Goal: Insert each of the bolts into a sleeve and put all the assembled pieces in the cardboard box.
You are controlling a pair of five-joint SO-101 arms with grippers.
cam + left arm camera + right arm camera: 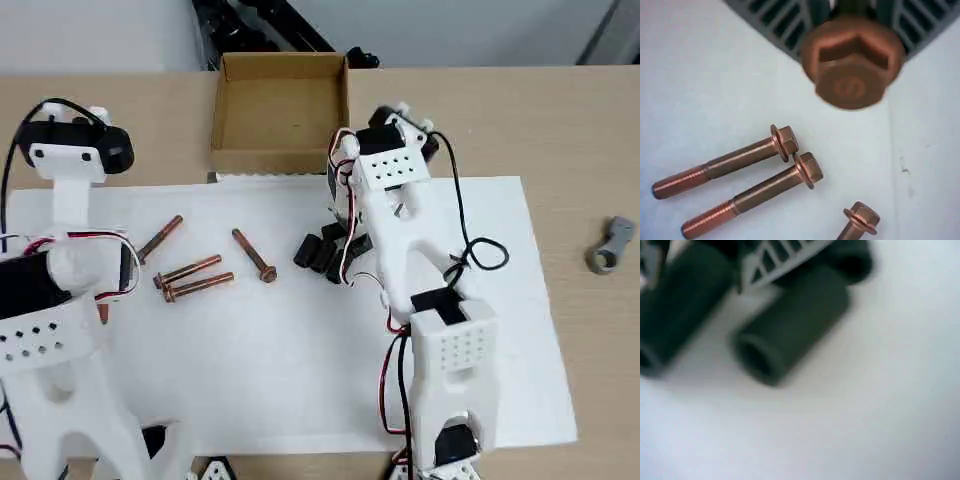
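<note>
Copper hex-flange bolt point(852, 62) clamped in L pincer point(847, 15); R pincer point(777, 257) over blk sleeves point(790, 335), grip unclear.

In my left wrist view the gripped bolt point(852, 62) sits so close that its head blurs and hides its own shank. The left claw point(840, 10) clamping it runs off the frame edge. A loose bolt point(859, 222) is cut off just past its head. From the right wrist, the nearest sleeve point(790, 330) is smeared soft and a second sleeve point(675, 305) is clipped at the edge. From above, the right arm point(400, 230) covers part of the sleeve cluster point(318, 250).
</note>
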